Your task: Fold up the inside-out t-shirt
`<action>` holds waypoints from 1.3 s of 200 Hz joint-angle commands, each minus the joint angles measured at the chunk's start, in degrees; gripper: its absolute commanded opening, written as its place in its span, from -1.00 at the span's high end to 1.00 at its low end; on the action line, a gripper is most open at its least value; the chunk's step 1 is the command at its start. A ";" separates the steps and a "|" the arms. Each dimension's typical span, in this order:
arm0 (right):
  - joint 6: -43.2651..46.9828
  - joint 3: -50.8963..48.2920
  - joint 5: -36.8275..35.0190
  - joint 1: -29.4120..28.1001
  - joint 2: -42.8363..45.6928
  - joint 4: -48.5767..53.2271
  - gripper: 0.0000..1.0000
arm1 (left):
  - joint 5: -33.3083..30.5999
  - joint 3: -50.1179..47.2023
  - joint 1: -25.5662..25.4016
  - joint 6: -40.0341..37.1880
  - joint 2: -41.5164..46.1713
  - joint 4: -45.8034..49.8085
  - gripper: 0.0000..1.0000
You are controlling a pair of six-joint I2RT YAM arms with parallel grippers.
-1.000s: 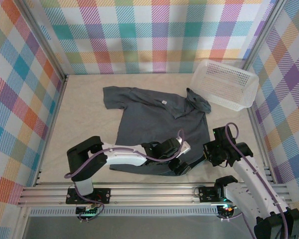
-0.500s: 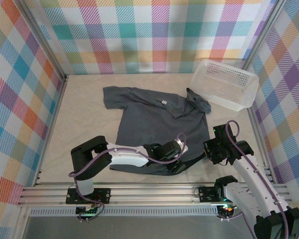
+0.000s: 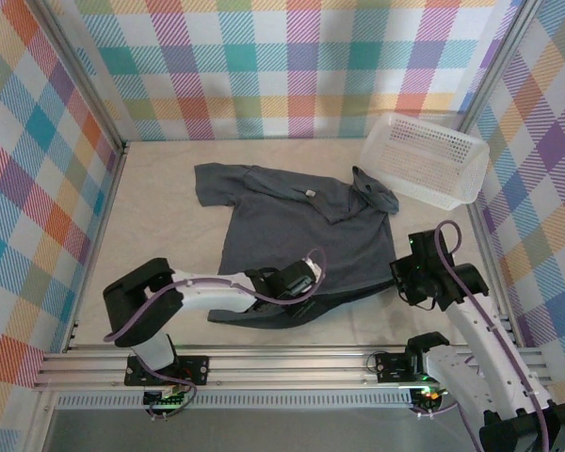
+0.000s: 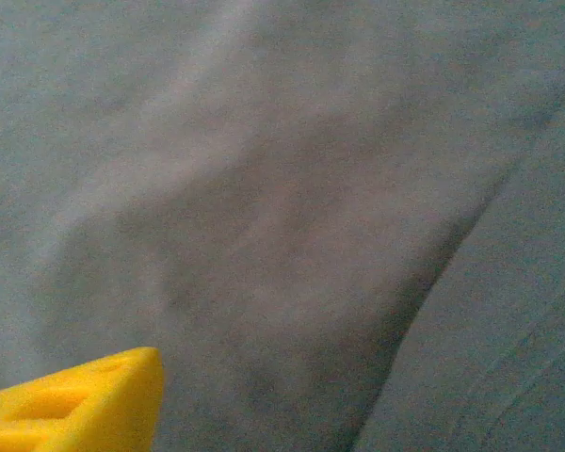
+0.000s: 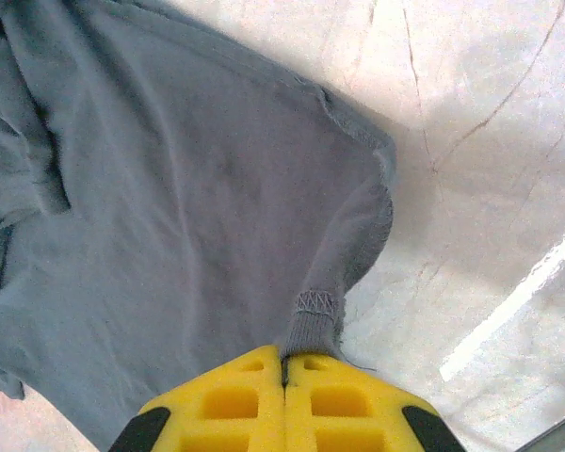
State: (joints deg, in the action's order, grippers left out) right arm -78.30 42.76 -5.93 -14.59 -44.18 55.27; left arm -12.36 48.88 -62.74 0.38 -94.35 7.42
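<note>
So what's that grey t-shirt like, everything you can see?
The t-shirt is dark slate-grey soft cloth with short sleeves and a small white tag by the collar. It lies spread out and a bit wrinkled on the pale table, one sleeve bunched up beside the white basket. The right gripper is shut on a stitched hem corner, pulling it into a little peak. The left gripper sits low over the near hem; it is still partly open and does not grip the cloth yet.

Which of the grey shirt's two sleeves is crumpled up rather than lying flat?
The sleeve beside the white mesh basket: it is bunched and folded over, while the other sleeve lies spread flat.
</note>
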 commanded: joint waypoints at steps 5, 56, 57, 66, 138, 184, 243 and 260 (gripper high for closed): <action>3.82 3.00 -5.24 0.61 -0.66 4.24 1.00 | -1.06 -1.67 2.86 1.05 5.22 4.70 0.18; 14.92 0.81 -2.45 0.87 -1.10 -2.48 0.94 | 10.43 -2.11 6.98 9.11 14.73 6.56 1.00; 15.58 0.73 -2.21 0.88 -1.13 -2.90 0.90 | 10.56 -2.03 7.13 9.37 14.94 6.60 1.00; 22.22 0.19 1.77 0.88 -1.33 -7.62 0.59 | 14.28 -0.79 8.56 11.83 16.86 6.37 1.00; 51.62 -1.09 27.01 -16.46 -5.01 -46.11 0.03 | 20.73 13.72 14.02 23.15 16.74 11.88 1.00; 77.16 -11.00 -0.65 -35.08 -12.66 -65.06 0.81 | 22.90 19.70 17.69 28.62 17.61 12.87 1.00; 109.27 -12.09 -22.03 -39.21 -36.32 -95.47 1.00 | 26.84 25.48 18.75 31.92 20.88 16.37 1.00; 118.50 -8.68 -26.98 -38.43 -42.80 -100.03 1.00 | 26.07 26.16 18.76 31.27 21.64 17.94 1.00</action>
State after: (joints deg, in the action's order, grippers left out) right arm 21.17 28.53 -20.88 -53.34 -80.62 -29.06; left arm 12.27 72.34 -44.31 30.85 -75.44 22.72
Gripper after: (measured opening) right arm 0.047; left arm 0.063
